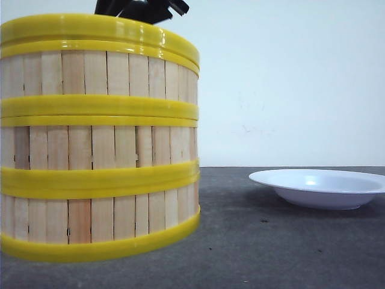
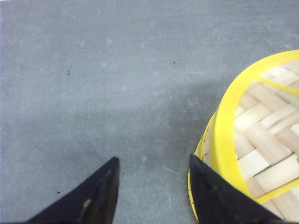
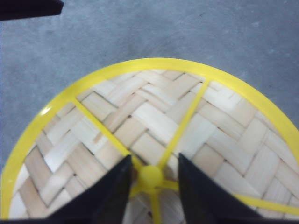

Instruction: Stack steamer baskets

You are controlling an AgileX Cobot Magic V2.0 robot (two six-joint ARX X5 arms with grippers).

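Right end effector (image 3: 152,186) parted, straddling the yellow knob (image 3: 150,176) of the woven lid (image 3: 154,121), not clamped. Left end effector (image 2: 154,186) spread apart, one finger (image 2: 210,196) against the stack's rim. Steamer baskets (image 1: 99,144) stacked three high at worktop (image 1: 252,253) near-left edge; white plate (image 1: 322,188) well apart.

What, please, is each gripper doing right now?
Left gripper: open, empty, beside the steamer baskets.
Right gripper: open around the lid knob, not clamped.

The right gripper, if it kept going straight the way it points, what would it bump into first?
Probably the yellow knob between the right gripper fingers, at the centre of the woven lid; depth is unclear.
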